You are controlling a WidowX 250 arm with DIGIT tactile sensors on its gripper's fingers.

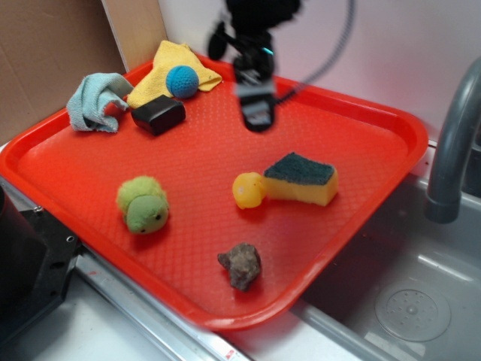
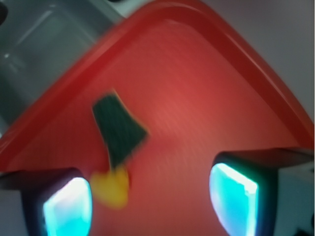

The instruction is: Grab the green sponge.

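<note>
1. Hovering above the far middle of the red plastic tray [image 1: 361, 113]: black robot gripper [image 1: 258, 105], blurred, touching nothing.
2. Jaws apart, as seen from the wrist view: two glowing cyan finger pads [image 2: 234, 202] at the lower corners with bare tray floor between them, nothing held.
3. Lying flat on the tray's right half, nearer the camera than the gripper and well apart from it: rectangular yellow foam sponge with a dark green scouring top [image 1: 303, 177], green side up.
4. Touching the sponge's left end: small round yellow rubber toy [image 1: 248, 189]; in the wrist view, seen as a yellow blur just beside the left pad, with the sponge's green top above it.
5. Sitting on the tray's left half: round light-green plush toy [image 1: 142, 204], well apart from the sponge.
6. Resting near the front rim: rough dark brown rock-like lump [image 1: 241, 265].
7. Gathered at the far left corner: crumpled grey-blue cloth [image 1: 96, 99], folded yellow cloth [image 1: 167, 69] with a blue knitted ball [image 1: 182, 80] on it, and a black rectangular block [image 1: 158, 115] just in front.
8. Standing right of the tray, over a grey sink: curved grey faucet [image 1: 455, 143].
</note>
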